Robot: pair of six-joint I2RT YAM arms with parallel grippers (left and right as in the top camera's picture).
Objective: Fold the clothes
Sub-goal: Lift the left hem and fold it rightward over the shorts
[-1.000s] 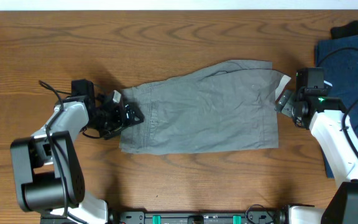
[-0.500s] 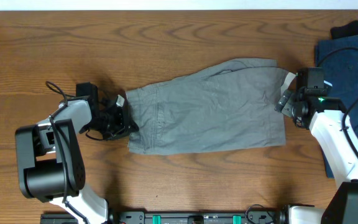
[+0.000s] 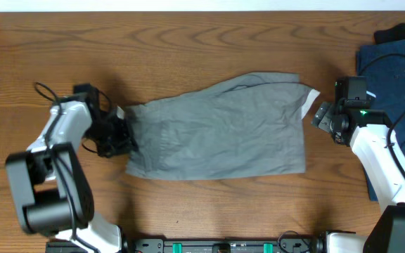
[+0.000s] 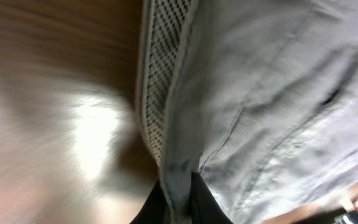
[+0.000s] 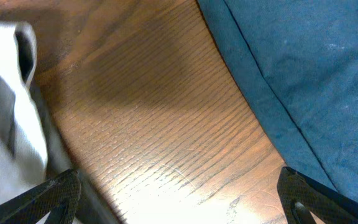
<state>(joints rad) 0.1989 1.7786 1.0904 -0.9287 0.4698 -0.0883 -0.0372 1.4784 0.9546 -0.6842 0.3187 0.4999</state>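
Note:
The grey-khaki shorts (image 3: 216, 126) lie spread flat across the middle of the table. My left gripper (image 3: 123, 131) is at their left end, shut on the waistband edge. In the left wrist view the black fingers (image 4: 199, 200) pinch the waistband edge of the shorts (image 4: 260, 93), beside the woven inner band. My right gripper (image 3: 322, 117) stands open just past the shorts' right end, clear of the cloth. In the right wrist view that gripper (image 5: 179, 199) has only bare wood between its fingers, and the shorts' edge (image 5: 5, 124) shows at far left.
A dark blue garment (image 3: 396, 84) lies at the table's right edge under my right arm and also shows as blue cloth (image 5: 303, 74) in the right wrist view. A small black garment (image 3: 403, 33) sits at the back right corner.
My left gripper has shut on the waistband edge and pulled left, dragging the shorts leftward. Their right end has slid away from my right gripper, which has stayed put.

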